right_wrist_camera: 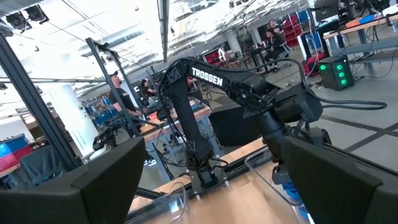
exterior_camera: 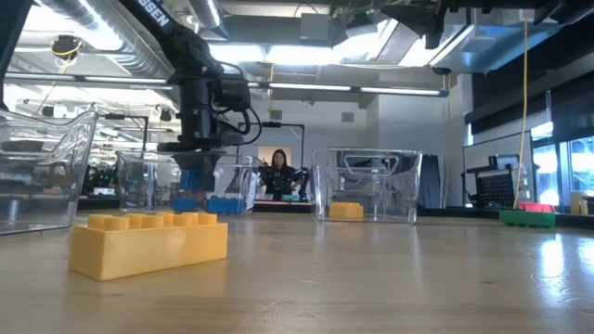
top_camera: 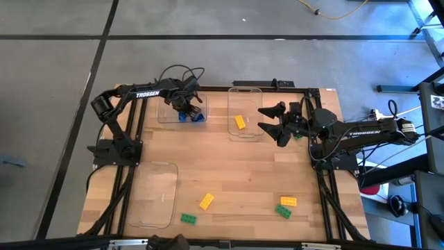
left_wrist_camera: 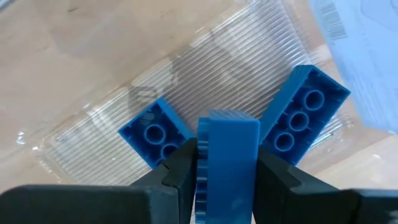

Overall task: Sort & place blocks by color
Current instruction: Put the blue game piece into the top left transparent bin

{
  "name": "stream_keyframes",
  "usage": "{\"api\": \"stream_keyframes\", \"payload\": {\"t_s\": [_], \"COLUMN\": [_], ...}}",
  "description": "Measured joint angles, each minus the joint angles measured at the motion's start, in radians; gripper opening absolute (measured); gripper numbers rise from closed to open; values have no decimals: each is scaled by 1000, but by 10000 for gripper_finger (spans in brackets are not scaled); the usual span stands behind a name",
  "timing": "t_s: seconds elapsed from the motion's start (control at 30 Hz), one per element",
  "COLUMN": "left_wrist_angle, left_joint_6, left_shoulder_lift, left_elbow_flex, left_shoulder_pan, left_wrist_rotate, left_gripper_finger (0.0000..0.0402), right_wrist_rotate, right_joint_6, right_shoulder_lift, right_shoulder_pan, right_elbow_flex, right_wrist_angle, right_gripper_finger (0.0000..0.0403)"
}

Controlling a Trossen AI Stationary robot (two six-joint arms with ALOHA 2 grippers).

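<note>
A third blue brick (left_wrist_camera: 227, 162) is being held clamped in the left end effector (left_wrist_camera: 225, 177) over the blue tray (top_camera: 166, 114), the right end effector (top_camera: 276, 123) is hanging wide open and empty, and five bricks are lying unsorted on the surface (top_camera: 236, 180).

Nine studded bricks: one blue (left_wrist_camera: 227, 155) on edge, clamped between the left jaws above two blue ones (left_wrist_camera: 153, 132) in a clear tray, one yellow (top_camera: 240, 122) in the next tray, the rest (top_camera: 206, 201) scattered over the counter.

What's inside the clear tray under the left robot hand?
Two blue blocks lie in the clear tray. The left gripper holds a third blue block, covering the floor beneath.
</note>
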Motion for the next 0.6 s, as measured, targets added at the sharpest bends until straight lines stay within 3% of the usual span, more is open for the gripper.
{"api": "stream_keyframes", "payload": {"t_s": [0.37, 0.6], "left_wrist_angle": [-10, -10], "left_joint_6": [11, 108], "left_shoulder_lift": [0, 0], "left_elbow_flex": [0, 0], "left_shoulder_pan": [19, 17], "left_wrist_rotate": [14, -14], "left_gripper_finger": [112, 112], "right_wrist_rotate": [-1, -1], "right_joint_6": [0, 0], "right_shoulder_lift": [0, 0], "right_shoulder_pan": [0, 0], "right_elbow_flex": [0, 0], "right_wrist_angle": [0, 0], "right_gripper_finger": [378, 378]}}
